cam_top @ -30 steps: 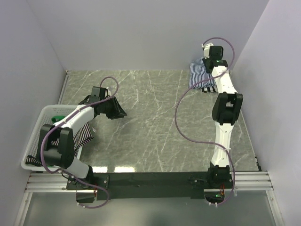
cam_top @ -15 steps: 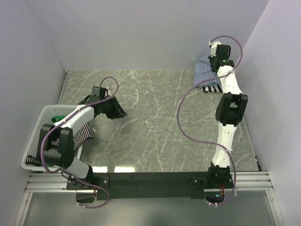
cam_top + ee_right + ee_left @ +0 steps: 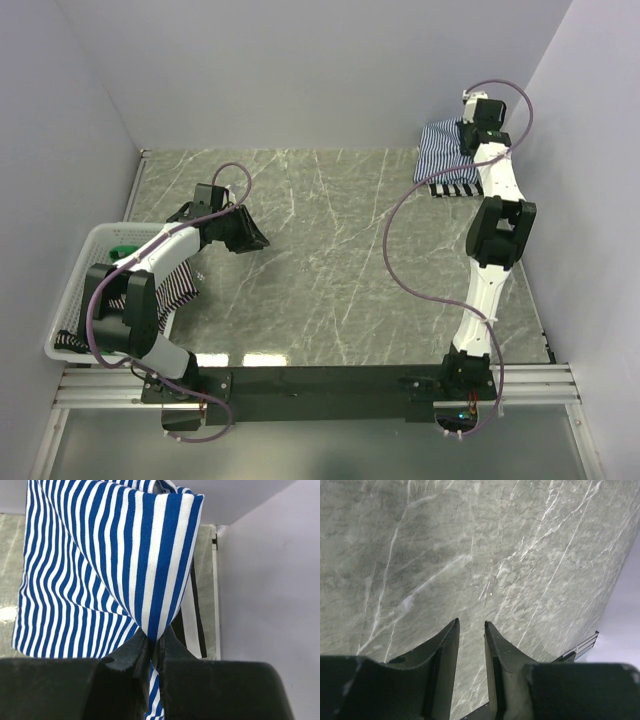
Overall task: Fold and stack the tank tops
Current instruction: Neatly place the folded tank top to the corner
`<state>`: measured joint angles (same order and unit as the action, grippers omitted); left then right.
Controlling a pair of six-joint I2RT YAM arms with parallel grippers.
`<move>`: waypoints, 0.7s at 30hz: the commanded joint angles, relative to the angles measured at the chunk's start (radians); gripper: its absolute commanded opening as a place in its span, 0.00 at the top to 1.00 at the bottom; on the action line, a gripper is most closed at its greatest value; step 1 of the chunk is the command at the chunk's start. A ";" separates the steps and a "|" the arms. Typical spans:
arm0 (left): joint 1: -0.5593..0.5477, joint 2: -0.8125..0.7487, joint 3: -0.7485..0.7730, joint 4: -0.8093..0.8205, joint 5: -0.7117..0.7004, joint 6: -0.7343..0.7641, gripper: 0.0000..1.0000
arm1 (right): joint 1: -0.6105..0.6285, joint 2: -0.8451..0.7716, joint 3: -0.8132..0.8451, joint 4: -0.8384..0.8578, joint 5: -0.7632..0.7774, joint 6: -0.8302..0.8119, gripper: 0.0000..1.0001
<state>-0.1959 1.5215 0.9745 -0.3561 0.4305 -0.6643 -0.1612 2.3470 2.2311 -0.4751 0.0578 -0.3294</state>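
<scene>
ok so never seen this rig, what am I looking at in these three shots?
Two robot arms are bolted at the near edge of a marble table. The wide picture comes from a fixed camera above and behind them. The other two come from a camera on each wrist, looking along that arm's jaws. The left arm hovers over the table, jaws slightly apart, holding nothing. The right arm reaches into the far right corner, jaws pinched shut on a raised fold of a blue-and-white striped tank top. Beneath that lies a black-and-white striped top. At the left edge sits a white mesh basket with more striped tops draped over its side.
</scene>
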 commanded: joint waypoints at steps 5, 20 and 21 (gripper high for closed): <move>0.004 0.006 0.007 0.025 0.022 0.026 0.67 | -0.024 -0.061 -0.033 0.078 -0.010 0.035 1.00; 0.004 0.016 0.009 0.026 0.027 0.026 0.67 | -0.066 -0.029 -0.094 0.118 0.008 0.073 1.00; 0.004 0.017 0.009 0.026 0.025 0.026 0.67 | -0.066 -0.026 -0.093 0.118 0.010 0.073 1.00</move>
<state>-0.1955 1.5379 0.9745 -0.3557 0.4328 -0.6647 -0.2150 2.3470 2.1307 -0.4160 0.0517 -0.2729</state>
